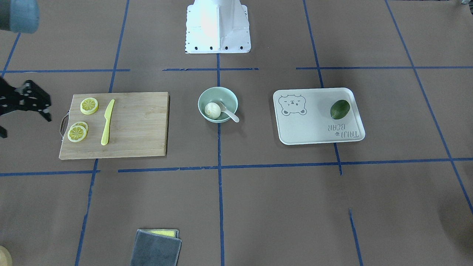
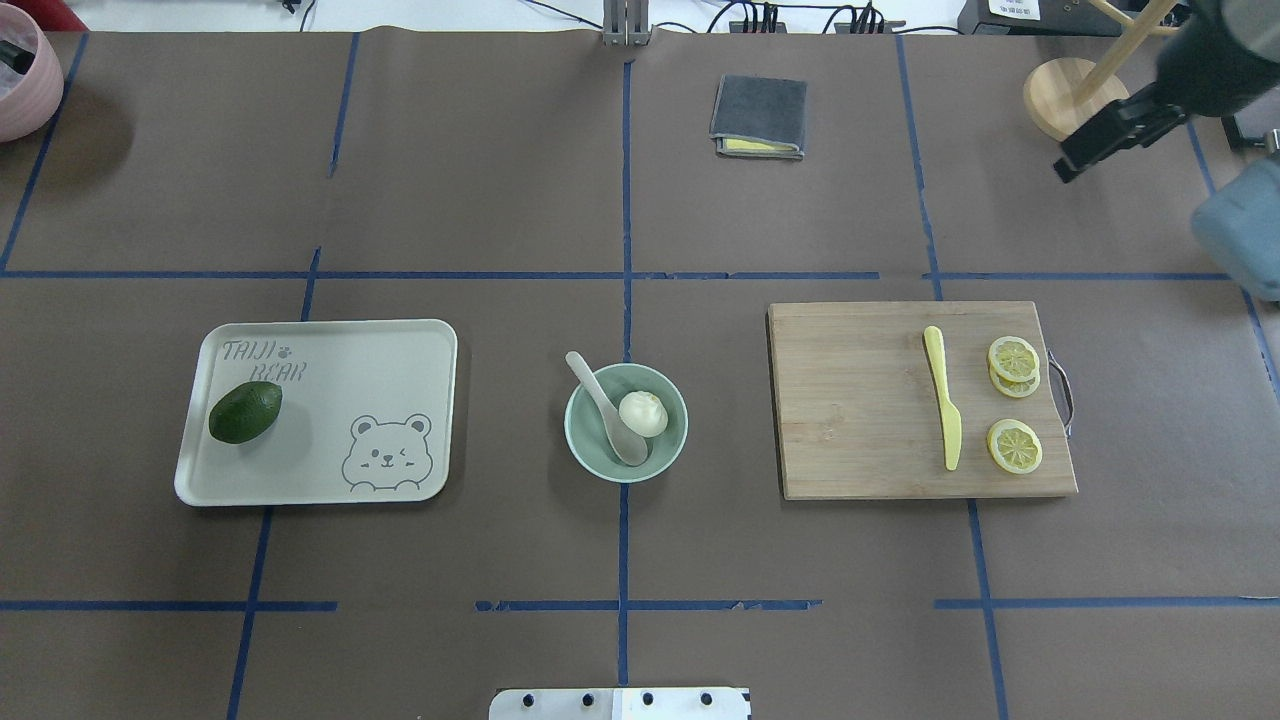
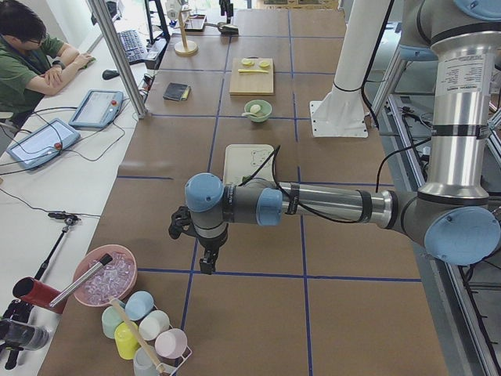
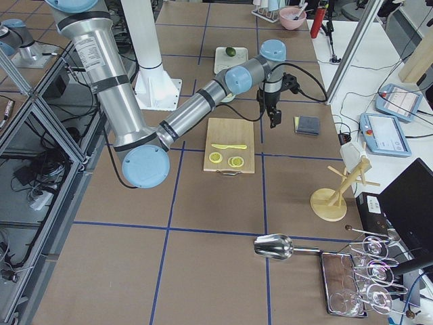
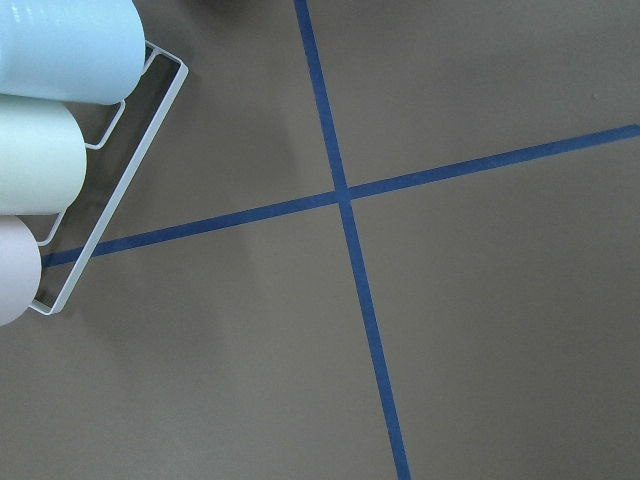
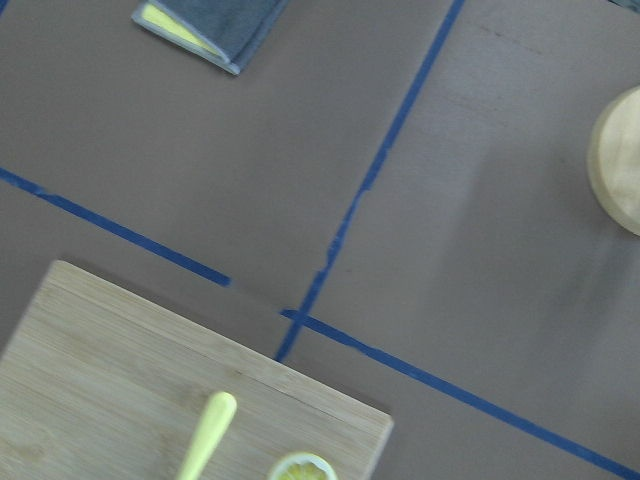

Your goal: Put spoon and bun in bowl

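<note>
The pale mint-green bowl (image 2: 590, 448) (image 1: 208, 95) stands at the table's middle. The white bun (image 2: 643, 413) (image 1: 212, 110) lies inside it. The off-white spoon (image 2: 605, 405) (image 1: 230, 112) rests in the bowl with its scoop beside the bun and its handle sticking out over the rim. My right gripper (image 2: 1075, 160) (image 1: 26, 118) hangs off to the side beyond the cutting board, far from the bowl, empty, its fingers apart. My left gripper (image 3: 205, 262) shows only in the exterior left view, far from the bowl; it is open.
A wooden cutting board (image 2: 860, 400) holds a yellow knife (image 2: 945, 410) and lemon slices (image 2: 1014, 445). A bear tray (image 2: 350, 360) holds an avocado (image 2: 245, 411). A grey cloth (image 2: 758, 116), a wooden stand (image 2: 1060, 95), a pink bowl (image 2: 20, 80) and a cup rack (image 3: 145, 333) sit at the table's edges.
</note>
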Available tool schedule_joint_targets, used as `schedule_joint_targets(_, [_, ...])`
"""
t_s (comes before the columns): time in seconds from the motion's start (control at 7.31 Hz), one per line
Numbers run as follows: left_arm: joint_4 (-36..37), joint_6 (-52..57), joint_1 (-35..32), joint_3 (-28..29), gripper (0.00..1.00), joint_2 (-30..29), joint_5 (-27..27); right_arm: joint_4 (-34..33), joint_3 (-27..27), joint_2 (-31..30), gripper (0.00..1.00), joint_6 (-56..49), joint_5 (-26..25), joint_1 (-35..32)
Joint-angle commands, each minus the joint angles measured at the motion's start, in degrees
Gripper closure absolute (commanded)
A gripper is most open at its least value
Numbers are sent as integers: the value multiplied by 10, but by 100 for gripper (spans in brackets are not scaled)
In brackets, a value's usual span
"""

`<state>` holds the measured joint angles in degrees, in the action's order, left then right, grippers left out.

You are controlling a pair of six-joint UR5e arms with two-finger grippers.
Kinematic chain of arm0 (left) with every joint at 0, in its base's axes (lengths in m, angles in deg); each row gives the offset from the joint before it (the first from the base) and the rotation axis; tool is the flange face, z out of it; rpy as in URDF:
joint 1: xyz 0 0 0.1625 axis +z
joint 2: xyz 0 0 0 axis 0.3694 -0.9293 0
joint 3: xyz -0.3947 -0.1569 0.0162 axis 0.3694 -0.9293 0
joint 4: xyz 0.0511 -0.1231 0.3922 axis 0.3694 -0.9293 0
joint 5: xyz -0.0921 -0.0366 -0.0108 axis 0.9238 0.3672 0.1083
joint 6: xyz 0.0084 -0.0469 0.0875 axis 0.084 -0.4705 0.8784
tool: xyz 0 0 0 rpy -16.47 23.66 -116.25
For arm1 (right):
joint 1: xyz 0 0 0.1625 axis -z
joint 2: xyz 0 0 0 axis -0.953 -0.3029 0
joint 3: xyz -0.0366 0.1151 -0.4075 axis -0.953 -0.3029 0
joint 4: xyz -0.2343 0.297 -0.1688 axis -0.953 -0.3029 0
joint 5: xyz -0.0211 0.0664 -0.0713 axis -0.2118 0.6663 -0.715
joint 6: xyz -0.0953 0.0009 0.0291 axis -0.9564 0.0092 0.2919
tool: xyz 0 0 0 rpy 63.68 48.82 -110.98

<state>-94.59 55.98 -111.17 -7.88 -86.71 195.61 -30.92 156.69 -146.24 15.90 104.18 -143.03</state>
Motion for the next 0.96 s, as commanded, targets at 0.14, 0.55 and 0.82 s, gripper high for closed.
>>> schedule_joint_targets(0.14, [1,0,-1,-3,0,1,1,83,-26,-202,0,-98,-9,-102])
schedule_joint_targets(0.55, [-4,4,-1,-10,0,5,2,109,-54,-244,0,-98,26,-118])
schedule_joint_targets(0.82, [-4,3,0,-13,0,5,-6,123,-54,-266,0,-98,40,-140])
